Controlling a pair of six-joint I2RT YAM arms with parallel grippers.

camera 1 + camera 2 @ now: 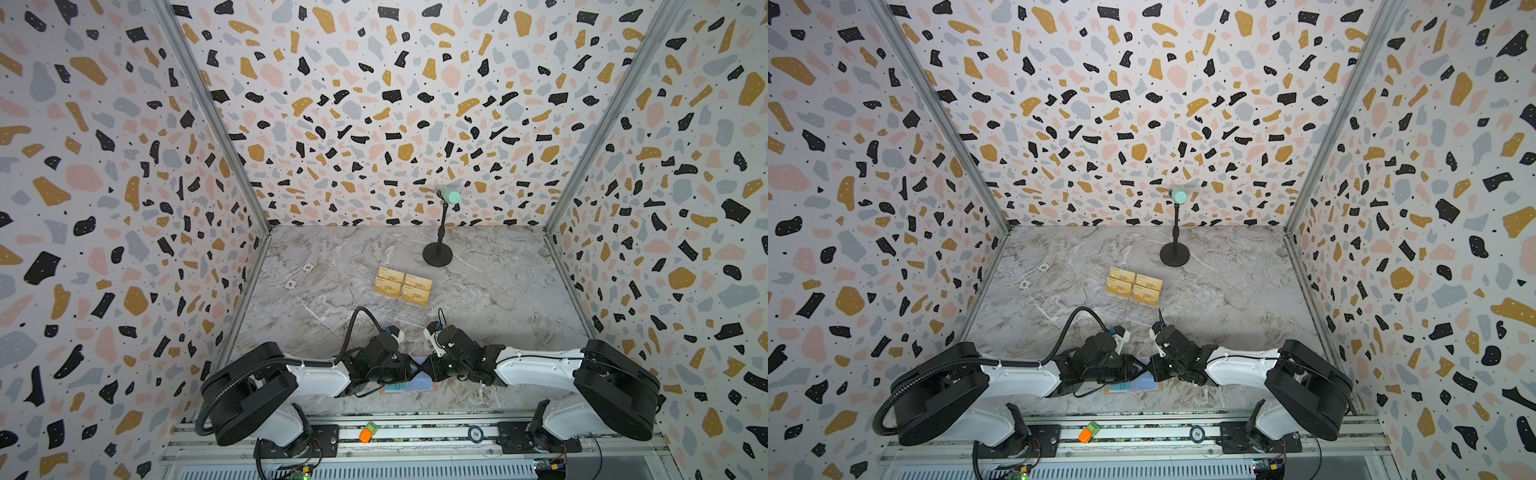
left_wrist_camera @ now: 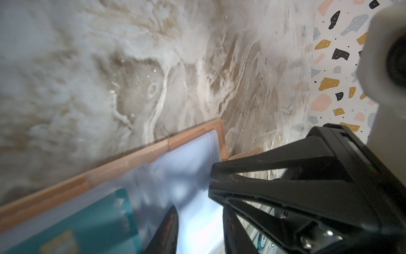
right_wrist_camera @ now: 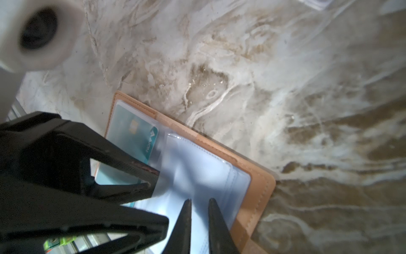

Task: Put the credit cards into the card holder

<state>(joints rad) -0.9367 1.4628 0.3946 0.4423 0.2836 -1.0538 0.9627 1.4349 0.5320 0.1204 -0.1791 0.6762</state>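
The card holder (image 1: 409, 387) is being shown lying open and flat on the marble table (image 1: 498, 291), close to the front edge and between the two wrists in both top views. Its clear sleeves (image 3: 197, 167) are being turned upward, and a teal credit card (image 3: 131, 134) is being carried inside the sleeve on one half.

The holder is being approached from both sides. The left gripper (image 3: 159, 198) is being presented with its jaws partly apart, the tips lying at the edge of a loose sleeve page; that page is not being pinched. The right gripper (image 3: 200, 204) is being held over the other half with only a narrow gap between its tips, and nothing is being seen clamped there.

Farther back, at mid-table and well apart from the holder, four gold credit cards (image 1: 388, 286) are being displayed in two rows of two on a clear tiered rack (image 1: 399, 313). Behind the rack, near the back wall, a black stand (image 1: 437, 253) with a mint-green head is being shown upright.
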